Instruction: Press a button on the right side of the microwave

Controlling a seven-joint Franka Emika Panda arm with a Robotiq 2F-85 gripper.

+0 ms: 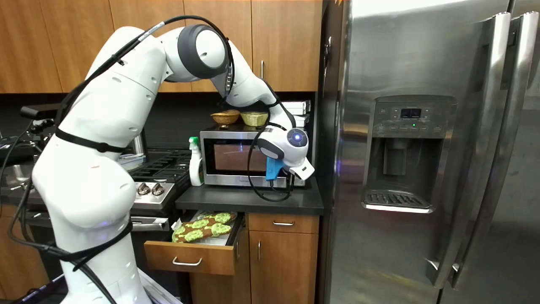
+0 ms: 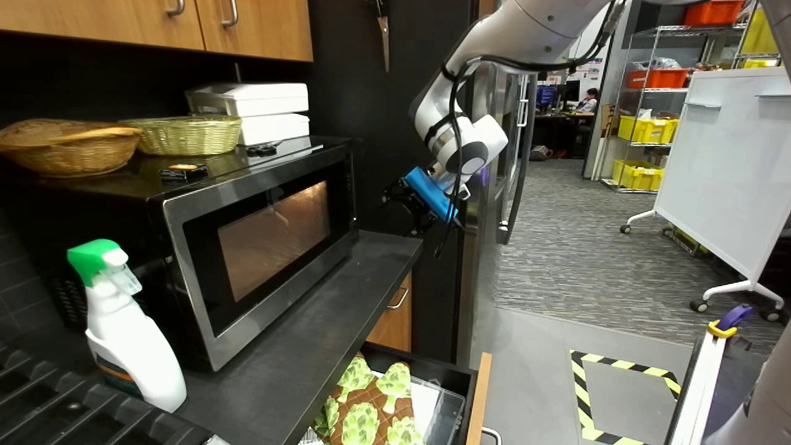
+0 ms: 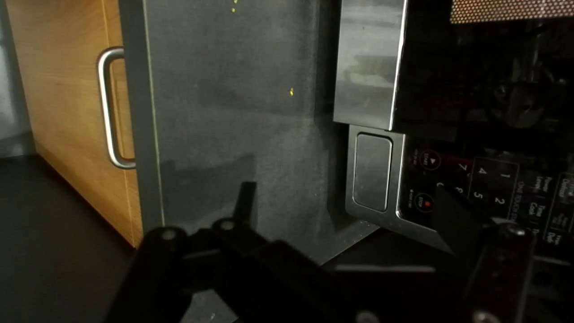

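Note:
The silver-grey microwave (image 1: 223, 179) stands on the dark counter; it also shows in an exterior view (image 2: 275, 238). In the wrist view its control panel (image 3: 477, 179) has number keys, a start button (image 3: 429, 160) and a stop button (image 3: 423, 203). A large rectangular button (image 3: 373, 172) lies beside them. My gripper (image 3: 345, 186) is open with nothing between its fingers. One finger overlaps the number keys in the wrist view; the other is over the counter. In an exterior view the gripper (image 2: 405, 204) is in front of the microwave's right end, seemingly apart from it.
A spray bottle (image 1: 195, 162) stands left of the microwave. Baskets (image 2: 191, 135) and white boxes (image 2: 275, 128) sit on top. A drawer (image 1: 190, 257) with patterned oven mitts (image 1: 204, 226) is open below. The steel fridge (image 1: 400, 55) and a dark side wall are to the right.

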